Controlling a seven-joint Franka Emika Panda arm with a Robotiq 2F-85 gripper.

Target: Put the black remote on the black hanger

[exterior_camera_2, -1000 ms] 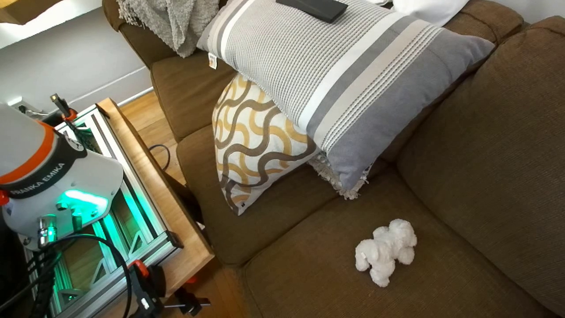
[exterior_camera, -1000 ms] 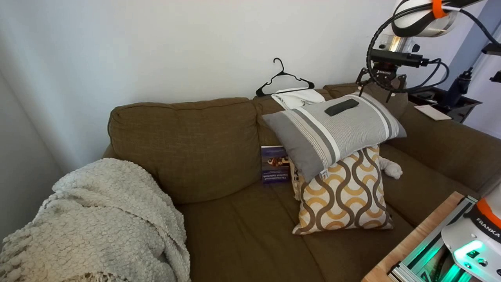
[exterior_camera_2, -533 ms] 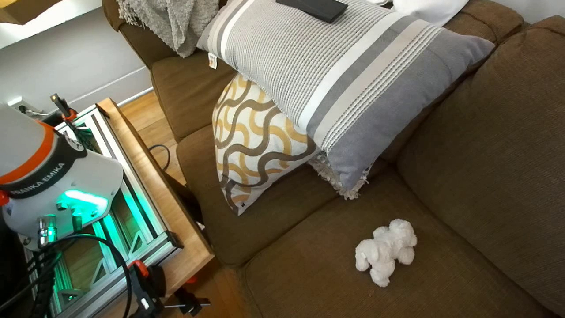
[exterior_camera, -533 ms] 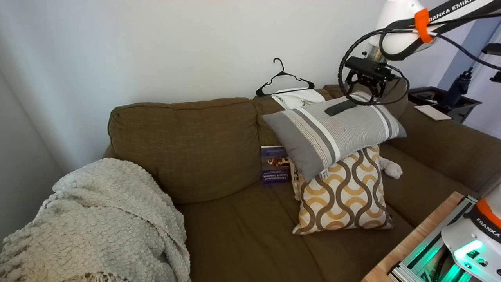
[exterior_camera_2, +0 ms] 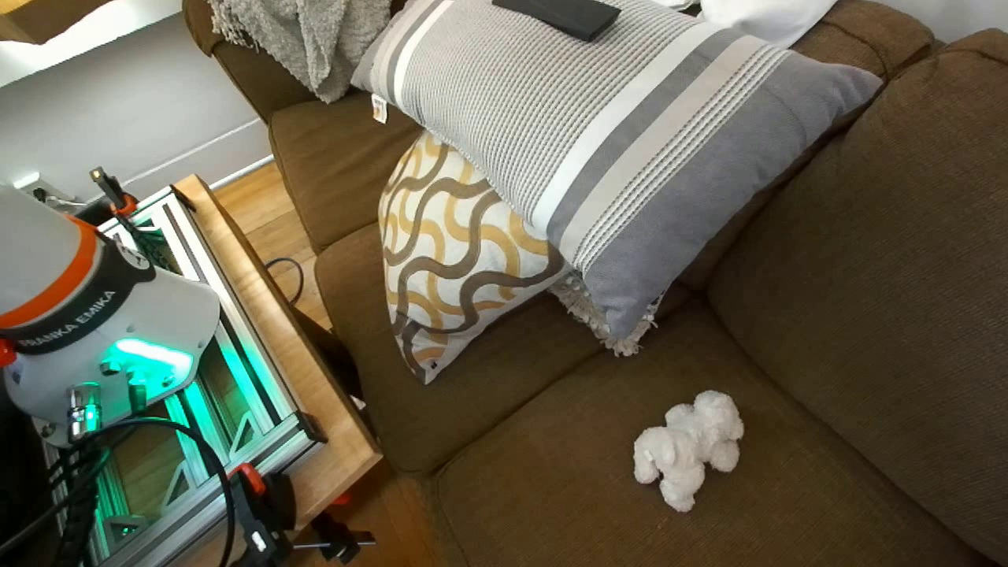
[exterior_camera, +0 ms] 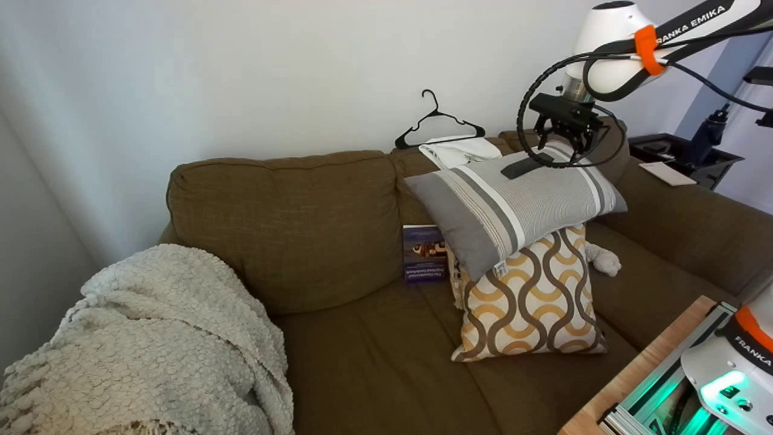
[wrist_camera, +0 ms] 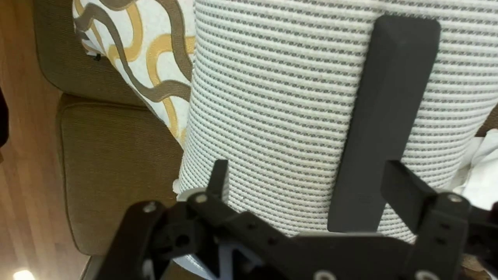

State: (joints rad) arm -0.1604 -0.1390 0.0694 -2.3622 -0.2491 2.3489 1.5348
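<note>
The black remote [exterior_camera: 517, 168] lies flat on the grey striped cushion [exterior_camera: 543, 196]; it also shows at the top of an exterior view [exterior_camera_2: 561, 16] and in the wrist view [wrist_camera: 385, 116]. The black hanger [exterior_camera: 435, 113] stands upright against the wall on the sofa's back edge; it is out of the wrist view. My gripper [exterior_camera: 559, 151] is above the cushion, just over the remote's near end. In the wrist view my gripper [wrist_camera: 307, 171] is open with nothing held. The remote's end shows between the fingers, close to the right one, which covers part of its edge.
A white cloth [exterior_camera: 462, 151] lies beside the hanger. A patterned cushion [exterior_camera: 525, 302] props the striped one. A purplish printed box [exterior_camera: 424, 257] leans on the sofa back [exterior_camera: 290, 229]. A white plush toy [exterior_camera_2: 689, 449] lies on the seat. A cable loops around the gripper.
My gripper has moved left and down in an exterior view, from the cushion's far end to over the remote, and has turned. The remote and hanger have not moved.
</note>
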